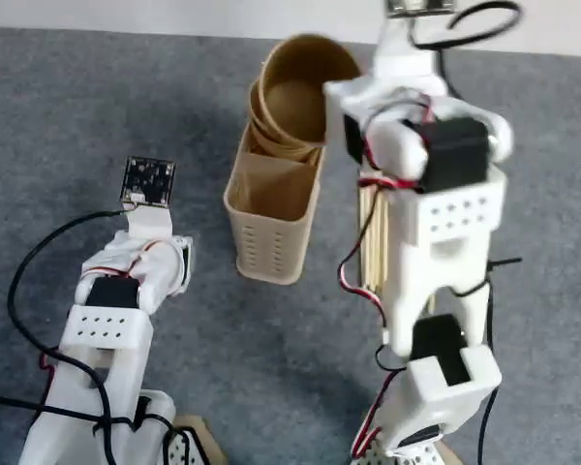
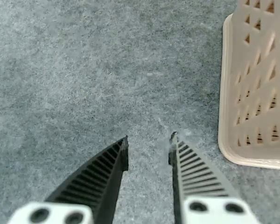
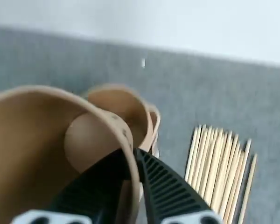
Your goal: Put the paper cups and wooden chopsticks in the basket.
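A beige perforated basket point(image 1: 271, 208) stands mid-table, with brown paper cups point(image 1: 281, 136) stacked in its far compartment. My right gripper point(image 3: 134, 161) is shut on the rim of the top paper cup point(image 3: 60, 140), holding it tilted over that stack point(image 1: 305, 87). A bundle of wooden chopsticks point(image 3: 219, 165) lies on the grey mat right of the basket, partly hidden under the right arm point(image 1: 370, 242). My left gripper point(image 2: 148, 151) hovers open and empty over bare mat, left of the basket wall point(image 2: 256, 88).
Grey felt mat point(image 1: 126, 97) covers the table, with free room left of and in front of the basket. The basket's near compartment point(image 1: 276, 194) is empty. A pale wall runs behind the table's far edge.
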You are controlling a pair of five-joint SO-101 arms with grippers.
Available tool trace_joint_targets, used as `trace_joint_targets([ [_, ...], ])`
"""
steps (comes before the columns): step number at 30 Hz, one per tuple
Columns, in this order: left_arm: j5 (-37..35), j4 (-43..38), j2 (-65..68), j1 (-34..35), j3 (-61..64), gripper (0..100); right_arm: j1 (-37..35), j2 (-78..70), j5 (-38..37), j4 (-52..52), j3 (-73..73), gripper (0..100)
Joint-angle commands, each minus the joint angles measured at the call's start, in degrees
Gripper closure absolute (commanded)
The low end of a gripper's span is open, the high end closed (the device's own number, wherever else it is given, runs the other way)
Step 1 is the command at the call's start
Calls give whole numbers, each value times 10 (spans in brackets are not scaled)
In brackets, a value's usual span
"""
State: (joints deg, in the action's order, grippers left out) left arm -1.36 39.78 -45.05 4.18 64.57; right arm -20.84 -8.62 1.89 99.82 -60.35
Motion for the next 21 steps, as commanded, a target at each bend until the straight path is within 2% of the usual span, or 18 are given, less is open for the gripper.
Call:
trace_joint_targets([
  [1, -3, -10, -13, -8, -3, 829, -7, -7, -4, -40, 35, 993],
  [7, -3, -10, -14, -8, -3, 829, 1, -60, -4, -82, 47, 993],
  [15, -3, -10, -14, -8, -3, 829, -8, -30, -3, -87, -29, 993],
  [21, -3, -10, -14, -8, -3, 829, -16, -36, -3, -105, -32, 993],
])
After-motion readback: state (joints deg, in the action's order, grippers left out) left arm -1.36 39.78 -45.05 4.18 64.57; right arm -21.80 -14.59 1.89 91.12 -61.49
